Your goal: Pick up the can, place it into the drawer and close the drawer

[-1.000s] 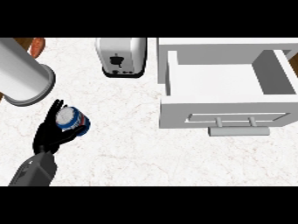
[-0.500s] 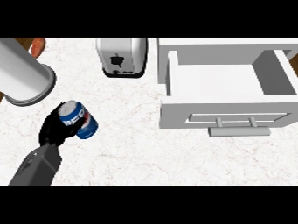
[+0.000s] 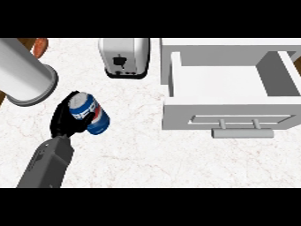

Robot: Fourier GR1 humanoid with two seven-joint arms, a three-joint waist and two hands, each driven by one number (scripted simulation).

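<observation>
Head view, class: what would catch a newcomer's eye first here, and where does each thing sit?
The blue can at centre left stands out, tilted and wrapped by the fingers of the black left hand above the white counter. At right sits an open white drawer, nothing visible inside it. A toaster stands at the top, beside a big white cylinder at upper left.

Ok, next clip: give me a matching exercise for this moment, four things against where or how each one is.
Things:
1. can
2. drawer
3. toaster
4. left hand

States:
A. pulled open, nothing visible inside
B. at the counter's back edge, left of the drawer
C. curled round the can
D. blue, red and white, tilted, in the hand

Pairs: 1-D, 2-A, 3-B, 4-C
</observation>
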